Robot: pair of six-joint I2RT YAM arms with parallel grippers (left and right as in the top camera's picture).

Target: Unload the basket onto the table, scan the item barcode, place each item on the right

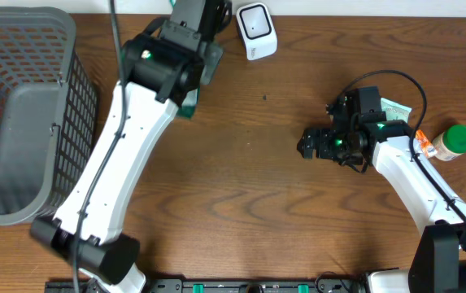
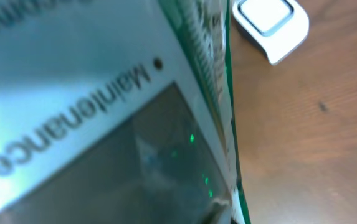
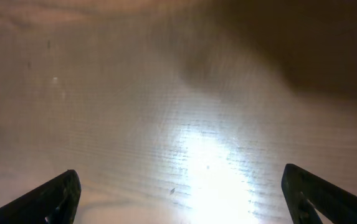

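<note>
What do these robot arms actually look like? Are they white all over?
Not quite. The left arm and right arm each have long, smooth white shells, linked by blocky black joints with small green lights glowing on them. Thin black cables run along both, one looping above the right arm's wrist. The right arm's fingers are plain black wedges.

A white, green-edged flat package fills the left and centre of the frame, tilted, with "Maintenance" printed above a grey panel. Right of the package lies the brown wooden table. A white rounded plastic scanner rests there, at the package's upper right.
</note>
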